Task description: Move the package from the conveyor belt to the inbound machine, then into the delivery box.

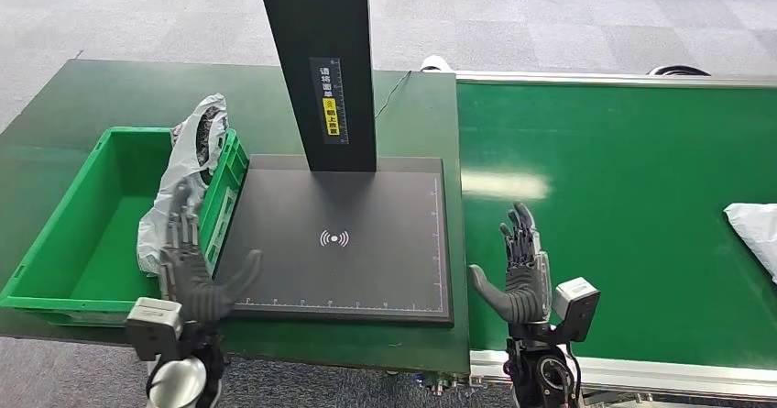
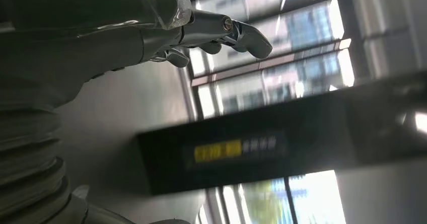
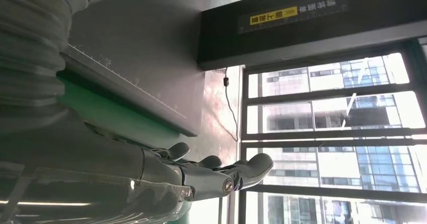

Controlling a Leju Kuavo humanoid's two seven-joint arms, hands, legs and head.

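One package (image 1: pixel 188 174) draped over bin (image 1: pixel 55 284) wall — second package (image 1: pixel 756 229) on belt (image 1: pixel 623 170); left hand (image 1: pixel 188 266), right hand (image 1: pixel 522 275) spread

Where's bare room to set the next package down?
The scanner pad is bare in front of its post. The belt is bare between the right hand and a package. The bin is crowded at its right wall by a bag and the left hand.

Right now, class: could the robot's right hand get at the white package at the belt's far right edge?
Probably yes: the right hand is open, and only bare green belt lies between it and the package.
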